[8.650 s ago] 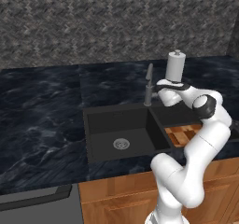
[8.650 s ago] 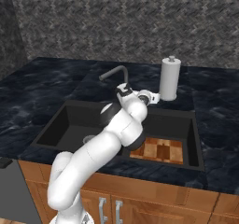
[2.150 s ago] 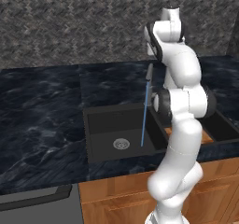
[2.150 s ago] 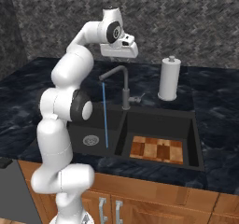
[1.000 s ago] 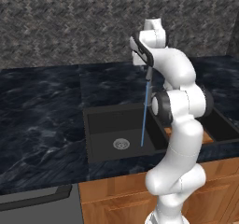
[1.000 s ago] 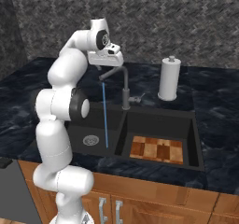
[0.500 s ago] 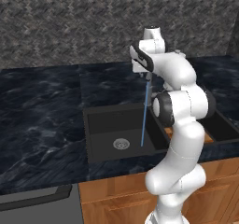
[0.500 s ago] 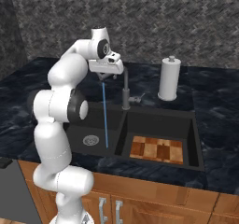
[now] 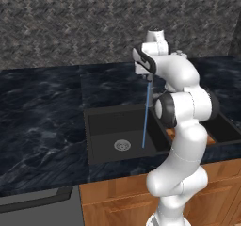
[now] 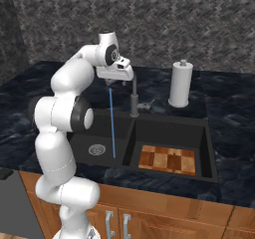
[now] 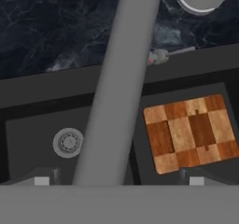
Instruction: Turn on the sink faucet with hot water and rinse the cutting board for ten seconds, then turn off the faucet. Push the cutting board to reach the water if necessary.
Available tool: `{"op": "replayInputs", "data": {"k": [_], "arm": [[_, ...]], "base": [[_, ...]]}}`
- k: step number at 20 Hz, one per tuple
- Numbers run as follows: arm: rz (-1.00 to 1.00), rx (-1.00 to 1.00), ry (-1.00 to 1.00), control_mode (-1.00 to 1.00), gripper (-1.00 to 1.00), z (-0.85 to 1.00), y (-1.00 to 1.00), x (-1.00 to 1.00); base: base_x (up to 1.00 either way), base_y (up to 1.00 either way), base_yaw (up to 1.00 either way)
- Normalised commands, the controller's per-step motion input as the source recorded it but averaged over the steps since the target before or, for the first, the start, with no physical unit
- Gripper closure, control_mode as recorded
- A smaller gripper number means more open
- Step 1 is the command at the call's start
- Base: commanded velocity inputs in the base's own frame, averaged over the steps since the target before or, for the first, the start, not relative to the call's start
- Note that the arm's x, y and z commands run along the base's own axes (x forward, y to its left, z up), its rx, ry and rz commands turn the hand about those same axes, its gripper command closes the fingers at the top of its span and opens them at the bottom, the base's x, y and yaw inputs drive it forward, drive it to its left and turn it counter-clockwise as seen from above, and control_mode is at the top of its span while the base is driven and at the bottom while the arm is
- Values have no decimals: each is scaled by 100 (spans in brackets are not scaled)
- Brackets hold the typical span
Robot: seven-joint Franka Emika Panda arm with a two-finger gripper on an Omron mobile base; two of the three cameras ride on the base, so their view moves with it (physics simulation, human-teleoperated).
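The board (image 10: pixel 167 160) lay flat in the right basin of the sink (image 10: pixel 209 148), nearest the robot, and dry as far as could be judged. The water (image 10: pixel 111 121) fell as a thin blue line into the left basin, landing near the round drain (image 10: pixel 95 150), well apart from the board. So the rinse could fail outright: water running, none reaching wood.

Above, the hand (image 10: pixel 115 75) sat at the tap's (image 10: pixel 134 96) spout with its fingers spread either side of the grey tube, not clamped. A sideways push from there might slip off the round spout or overswing it past the board. The small lever (image 11: pixel 169 54) behind, toward the dark tabletop (image 10: pixel 229 108), could get knocked, changing the flow.
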Motion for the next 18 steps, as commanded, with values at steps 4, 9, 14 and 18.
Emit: {"op": "replayInputs", "data": {"k": [4, 9, 14, 18], "arm": [[0, 0, -1, -100, -100, -4, -41, 0], [0, 0, 0, -100, -100, -12, -41, 0], [0, 1, 0, -100, -100, -9, -49, -2], [0, 3, 0, -100, -100, -4, -58, 0]], "base": [[0, 0, 0], [0, 0, 0], [0, 0, 0], [0, 0, 0]]}}
